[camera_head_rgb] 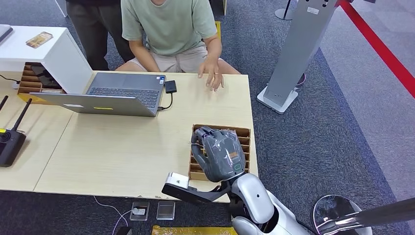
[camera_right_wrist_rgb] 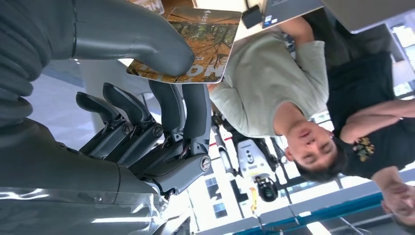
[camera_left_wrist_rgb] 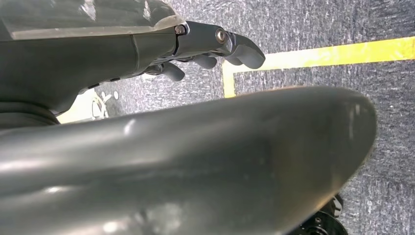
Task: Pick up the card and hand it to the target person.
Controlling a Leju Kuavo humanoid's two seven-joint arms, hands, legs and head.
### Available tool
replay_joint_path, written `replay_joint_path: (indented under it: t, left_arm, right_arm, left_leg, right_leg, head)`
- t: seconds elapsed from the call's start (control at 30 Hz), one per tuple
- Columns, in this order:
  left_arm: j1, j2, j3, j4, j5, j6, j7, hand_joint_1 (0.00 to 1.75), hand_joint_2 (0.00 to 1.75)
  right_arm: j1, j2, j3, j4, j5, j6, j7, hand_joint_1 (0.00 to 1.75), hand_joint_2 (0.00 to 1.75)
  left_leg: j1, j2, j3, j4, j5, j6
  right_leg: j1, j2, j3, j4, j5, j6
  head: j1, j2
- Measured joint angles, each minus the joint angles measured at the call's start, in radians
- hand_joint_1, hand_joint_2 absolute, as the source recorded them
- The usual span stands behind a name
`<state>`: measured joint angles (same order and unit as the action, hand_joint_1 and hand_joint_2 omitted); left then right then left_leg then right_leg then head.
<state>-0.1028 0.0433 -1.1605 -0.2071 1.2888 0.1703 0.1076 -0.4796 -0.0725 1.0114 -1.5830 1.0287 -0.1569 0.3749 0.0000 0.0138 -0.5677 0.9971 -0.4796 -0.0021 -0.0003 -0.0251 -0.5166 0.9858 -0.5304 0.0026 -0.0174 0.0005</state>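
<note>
Remote controller: black, two antennas, at the table's left edge.
Laptop (camera_head_rgb: 117,93): open, grey, on the table (camera_head_rgb: 122,147) near its far edge; a small black adapter (camera_head_rgb: 170,86) lies just beside it, joined by a cable.
Left hand (camera_left_wrist_rgb: 195,46): hangs over grey carpet with yellow floor lines; fingers loosely curled, nothing in them (a dark rounded body part covers much of this view).
Cardboard rack (camera_head_rgb: 244,134): slotted, at the table's near right corner, directly under the right hand.
Right hand (camera_head_rgb: 220,154): raised above the rack, back of the hand toward the head camera.
Card (camera_right_wrist_rgb: 191,41): printed with an autumn-leaf picture, pinched between the right hand's thumb and fingers (camera_right_wrist_rgb: 195,112), above the rack.
Person (camera_head_rgb: 169,29): green shirt, seated at the table's far edge, one hand (camera_head_rgb: 213,73) resting by its fingertips on the tabletop, well apart from the card.
</note>
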Motion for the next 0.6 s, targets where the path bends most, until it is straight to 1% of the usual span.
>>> replay_joint_path:
  t: [0.13,0.23,0.43,0.6]
  left_arm:
    - [-0.001,0.000,0.000,0.000,-0.013,-0.005,0.000,0.00,0.00]
    - [-0.001,-0.001,0.000,0.000,-0.032,-0.014,-0.001,0.00,0.00]
    - [-0.003,-0.001,-0.003,0.000,-0.070,-0.036,-0.008,0.00,0.00]
    - [-0.003,0.000,-0.004,0.000,-0.077,-0.045,-0.010,0.00,0.00]
  right_arm:
    - [-0.046,0.022,0.004,0.047,-0.012,-0.015,-0.042,1.75,1.75]
    - [-0.110,0.056,0.008,0.139,-0.018,-0.045,-0.068,1.75,1.75]
    - [-0.317,0.159,0.008,0.466,-0.062,-0.119,-0.124,1.75,1.75]
    - [-0.451,0.223,0.006,0.708,-0.109,-0.117,-0.112,1.75,1.75]
  left_leg:
    - [0.000,0.000,0.000,0.000,0.000,0.000]
    - [0.000,0.000,0.000,0.000,0.000,0.000]
    - [0.000,-0.001,0.000,0.000,0.001,0.000]
    - [0.000,-0.001,-0.001,0.000,0.001,0.000]
  right_leg:
    - [0.000,0.000,0.000,0.000,0.000,0.000]
    - [0.000,0.000,0.000,0.000,0.000,0.000]
    - [0.000,0.000,0.000,0.001,0.001,0.001]
    - [0.000,-0.001,0.000,0.001,0.001,0.001]
  head:
    - [0.000,0.000]
    - [0.000,0.000]
    - [0.000,0.000]
    - [0.000,0.000]
